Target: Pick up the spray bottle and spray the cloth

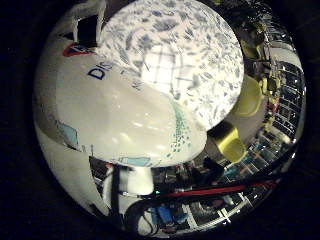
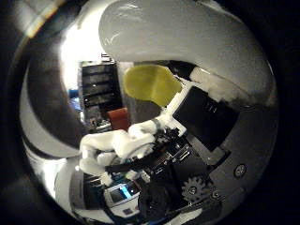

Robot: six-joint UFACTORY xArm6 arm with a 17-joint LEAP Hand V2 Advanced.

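A white spray bottle (image 1: 110,115) with a printed label lies close against the palm and fills much of the right little finger side palm view. Beyond it a white cloth (image 1: 185,50) with a grey leaf pattern lies spread out and brightly lit. In the right thumb side palm view the bottle's white body (image 2: 178,37) arches over the palm. A white jointed robot arm shows there, further off.
A yellow object (image 2: 150,82) sits just beyond the bottle, and yellow pieces (image 1: 232,145) show beside the cloth. Dark shelving (image 2: 98,89) and a small red item (image 2: 117,117) stand further off. Cluttered racks (image 1: 280,90) lie past the cloth.
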